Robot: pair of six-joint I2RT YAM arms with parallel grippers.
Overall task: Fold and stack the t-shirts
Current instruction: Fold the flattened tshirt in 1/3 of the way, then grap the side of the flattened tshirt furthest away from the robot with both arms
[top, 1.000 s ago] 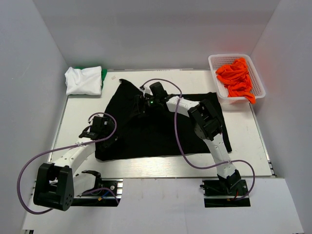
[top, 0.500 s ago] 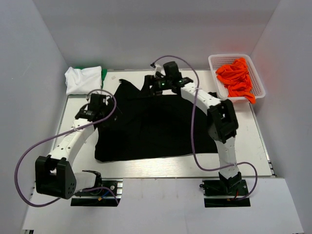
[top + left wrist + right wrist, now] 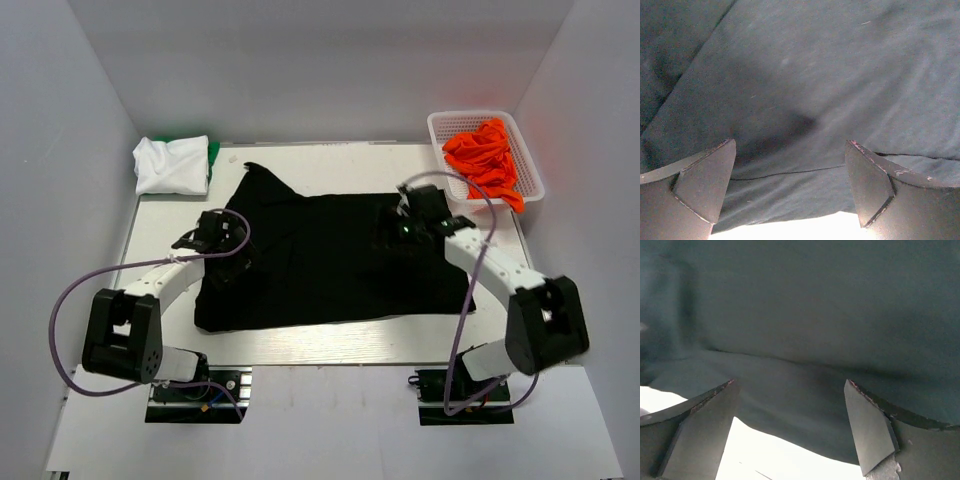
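Two claws hang over a large black t-shirt that lies spread out, a little rumpled, across the middle of a pale table. The shirt's near hem runs close to the table's near edge.

The left claw is over the shirt's left side. Its wrist camera shows the two fingers wide apart with only dark cloth and a hem under them. The right claw is over the shirt's right side, also spread apart and holding nothing, with cloth below it.

At the far left corner sits a folded white t-shirt, with a green t-shirt showing at its right edge. At the far right, a white basket holds crumpled bright orange t-shirts.
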